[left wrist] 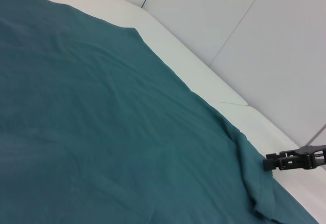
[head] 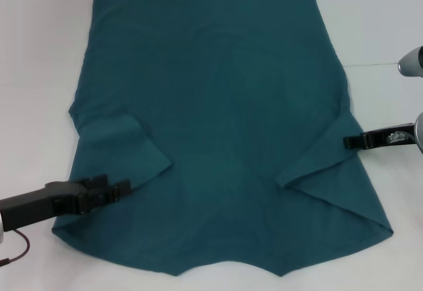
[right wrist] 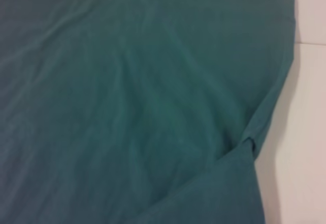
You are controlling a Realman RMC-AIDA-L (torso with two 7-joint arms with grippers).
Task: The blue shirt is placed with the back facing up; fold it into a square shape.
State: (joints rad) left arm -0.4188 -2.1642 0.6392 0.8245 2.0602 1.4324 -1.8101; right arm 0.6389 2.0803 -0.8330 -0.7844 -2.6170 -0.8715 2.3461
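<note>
The blue shirt (head: 225,119) lies flat on the white table, plain side up, and fills most of the head view. Both sleeves are folded inward onto the body, the left flap (head: 125,149) and the right flap (head: 324,152). My left gripper (head: 119,187) hovers low over the shirt's near-left part, just below the folded left sleeve, open and holding nothing. My right gripper (head: 346,142) sits at the shirt's right edge beside the folded sleeve, and the left wrist view shows the right gripper (left wrist: 267,163) just off a raised wrinkle (left wrist: 249,168). The right wrist view shows only cloth (right wrist: 153,107) and table.
White table (head: 39,53) surrounds the shirt on all sides. A thin seam line (head: 373,65) crosses the table at the far right. White wall panels (left wrist: 254,30) stand behind the table. A red cable (head: 20,251) hangs under my left arm.
</note>
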